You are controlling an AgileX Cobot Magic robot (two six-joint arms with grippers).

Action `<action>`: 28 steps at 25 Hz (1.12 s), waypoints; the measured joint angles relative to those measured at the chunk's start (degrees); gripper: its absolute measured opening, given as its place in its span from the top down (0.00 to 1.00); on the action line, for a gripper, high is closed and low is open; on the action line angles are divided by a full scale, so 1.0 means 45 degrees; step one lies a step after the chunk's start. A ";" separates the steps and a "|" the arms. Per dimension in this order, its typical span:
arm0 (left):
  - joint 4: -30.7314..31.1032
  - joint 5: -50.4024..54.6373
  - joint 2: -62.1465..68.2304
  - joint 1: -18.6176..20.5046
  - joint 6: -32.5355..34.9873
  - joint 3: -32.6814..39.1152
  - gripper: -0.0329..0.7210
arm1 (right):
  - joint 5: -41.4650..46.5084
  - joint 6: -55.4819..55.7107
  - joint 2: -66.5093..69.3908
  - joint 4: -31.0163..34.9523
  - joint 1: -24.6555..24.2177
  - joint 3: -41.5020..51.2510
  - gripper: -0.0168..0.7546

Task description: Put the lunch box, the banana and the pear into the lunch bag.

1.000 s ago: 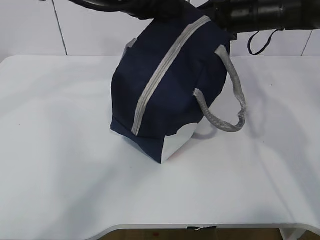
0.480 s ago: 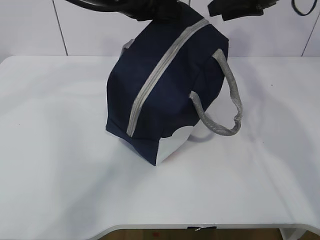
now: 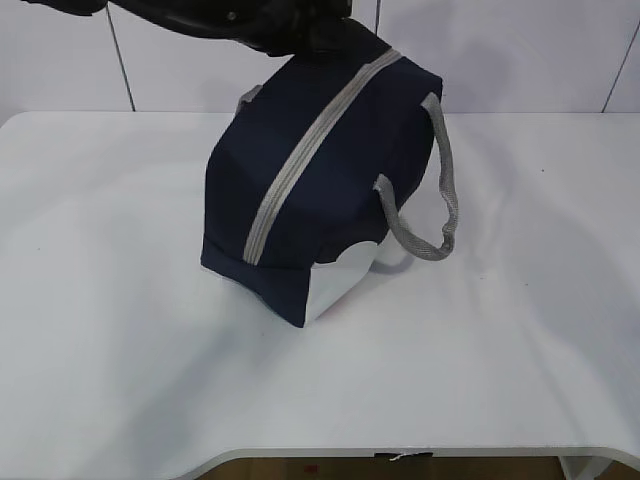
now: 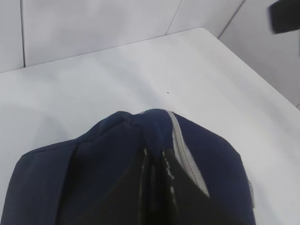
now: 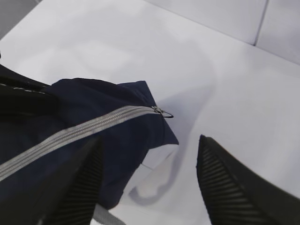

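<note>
The navy lunch bag (image 3: 330,200) stands on the white table (image 3: 110,300). Its grey zipper (image 3: 300,160) is shut along the top. My left gripper (image 3: 325,42) reaches in from the upper left and is shut on the bag's fabric at its far top end. In the left wrist view the gripper (image 4: 154,157) pinches a fold of the bag (image 4: 84,183). My right gripper (image 5: 149,150) is open and empty, hovering over the bag's end (image 5: 122,131) near the zipper pull (image 5: 162,112). It is outside the exterior view. The lunch box, banana and pear are out of view.
Grey loop handles (image 3: 440,200) hang off the bag's right side. A white cloud-shaped panel (image 3: 340,280) faces front. A white panelled wall (image 3: 520,50) stands behind the table. The table's front edge (image 3: 400,452) is close to the camera.
The bag has shifted left and turned slightly, held by my left gripper. My right arm has pulled up and out of the exterior view.
</note>
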 joint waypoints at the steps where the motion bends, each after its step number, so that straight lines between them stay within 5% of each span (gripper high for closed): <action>1: -0.0023 -0.0049 0.0053 0.0000 0.0000 0.0000 0.94 | 0.0000 0.0078 -0.0223 -0.0170 0.0000 0.0051 0.33; 6: 0.0851 -0.0266 0.0079 0.0000 0.0000 0.0000 0.87 | 0.0027 0.0242 -0.1310 -0.0409 0.0000 0.0997 0.33; 12: 0.2153 -0.0293 0.0079 0.0000 0.0000 0.0000 0.36 | 0.0076 0.0510 -0.2086 -0.0494 0.0000 0.2092 0.33; 14: 0.2269 -0.0293 0.0079 0.0000 0.0000 0.0000 0.27 | 0.0076 0.0702 -0.2339 -0.0494 0.0000 0.2276 0.33; 28: 0.3840 0.1444 -0.1848 0.0804 0.0000 -0.0023 0.22 | 0.0105 0.1513 -0.4844 -0.0781 0.0000 0.3993 0.33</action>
